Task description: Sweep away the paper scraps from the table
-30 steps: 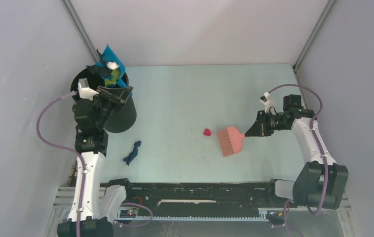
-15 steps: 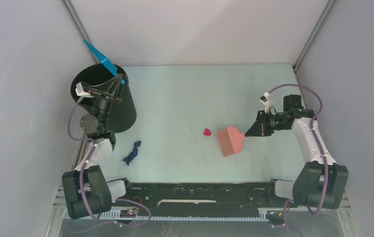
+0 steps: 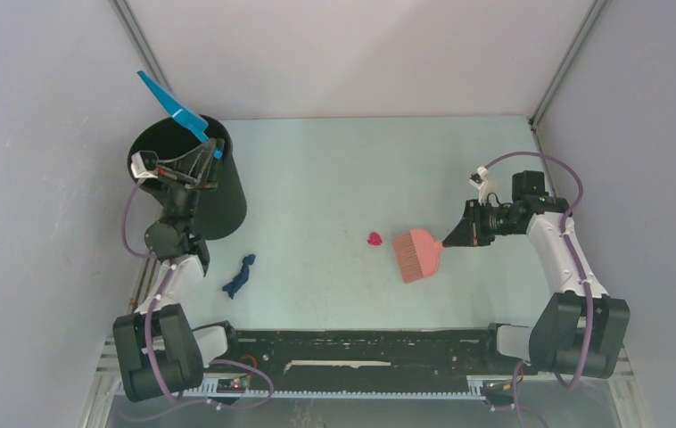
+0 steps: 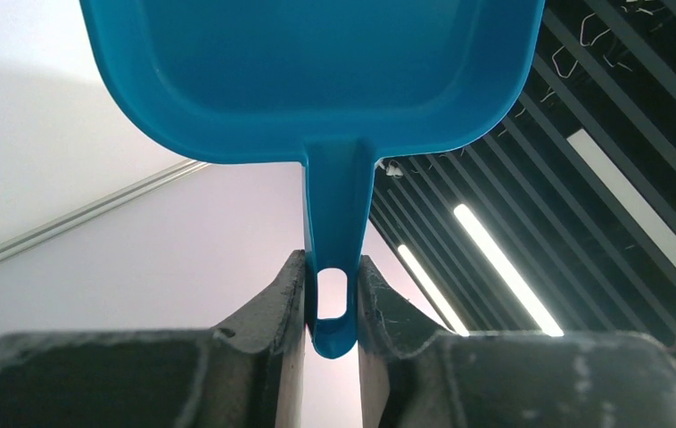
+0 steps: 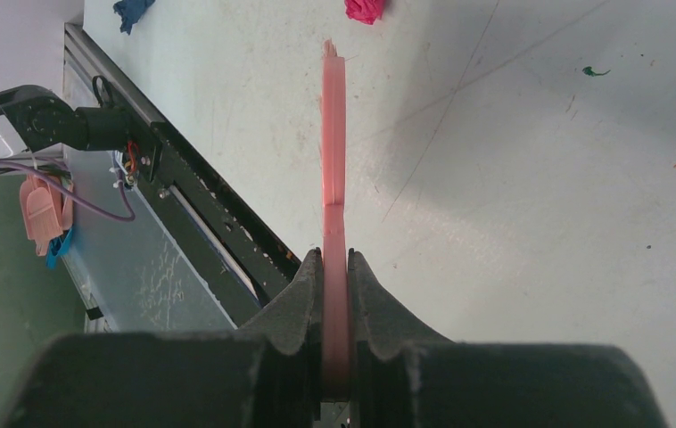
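left tool [image 4: 333, 308] has lifted the dustpan [image 3: 172, 105] higher above the bin [image 3: 227, 201]; brush [image 3: 416, 254] unmoved

A black bin [image 3: 227, 201] stands by the left wall [image 3: 40, 134], open at the top. A blue dustpan [image 3: 174, 105] sticks up over the bin's far rim, seen edge-on and tilted towards that wall. From the left wrist view the dustpan's [image 4: 317, 71] hollow side faces the camera, its slotted handle pointing down, with ceiling lights [image 4: 504, 267] between dark slats behind it. A pink brush [image 3: 417, 255] is held well to the right of the bin, its bristles fanned out.
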Controlling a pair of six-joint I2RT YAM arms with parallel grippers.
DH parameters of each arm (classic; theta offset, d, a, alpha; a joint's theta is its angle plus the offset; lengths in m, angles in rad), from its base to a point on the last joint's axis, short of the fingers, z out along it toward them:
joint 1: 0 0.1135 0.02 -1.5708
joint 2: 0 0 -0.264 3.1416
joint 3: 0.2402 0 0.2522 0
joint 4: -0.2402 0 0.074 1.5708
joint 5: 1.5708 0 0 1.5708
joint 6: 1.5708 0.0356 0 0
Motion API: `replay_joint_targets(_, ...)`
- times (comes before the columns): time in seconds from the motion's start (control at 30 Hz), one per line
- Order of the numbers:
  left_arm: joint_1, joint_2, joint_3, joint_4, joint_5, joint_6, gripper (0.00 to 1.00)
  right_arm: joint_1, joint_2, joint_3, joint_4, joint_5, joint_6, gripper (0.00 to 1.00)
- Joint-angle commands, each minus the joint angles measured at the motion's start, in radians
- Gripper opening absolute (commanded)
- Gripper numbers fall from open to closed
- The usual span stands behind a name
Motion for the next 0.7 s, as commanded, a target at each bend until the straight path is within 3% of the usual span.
replay_joint_targets(0.0, 0.008, -0.028, 0.01, 0.064, 0.021, 0.007, 0.0, -0.006, -0.01, 0.009, 0.013, -0.009, -0.017, 0.0)
replay_joint_targets(0.2, 0.008, -0.083, -0.021, 0.048, 0.065, 0.033, 0.0, -0.003, -0.01, 0.008, 0.011, -0.023, -0.016, 0.0)
replay_joint_targets(0.33, 0.001, -0.212, -0.069, -0.119, 0.14, 0.118, 0.0, 0.042, -0.008, 0.034, -0.005, -0.041, -0.005, 0.0)
replay_joint_targets(0.5, -0.038, -0.474, -0.094, -0.716, 0.191, 0.47, 0.0, 0.223, -0.005, 0.199, -0.05, 0.065, 0.009, 0.0)
replay_joint_targets(0.67, -0.092, -0.664, -0.017, -1.318, 0.118, 0.853, 0.0, 0.373, 0.076, 0.356, 0.1, 0.033, 0.139, 0.0)
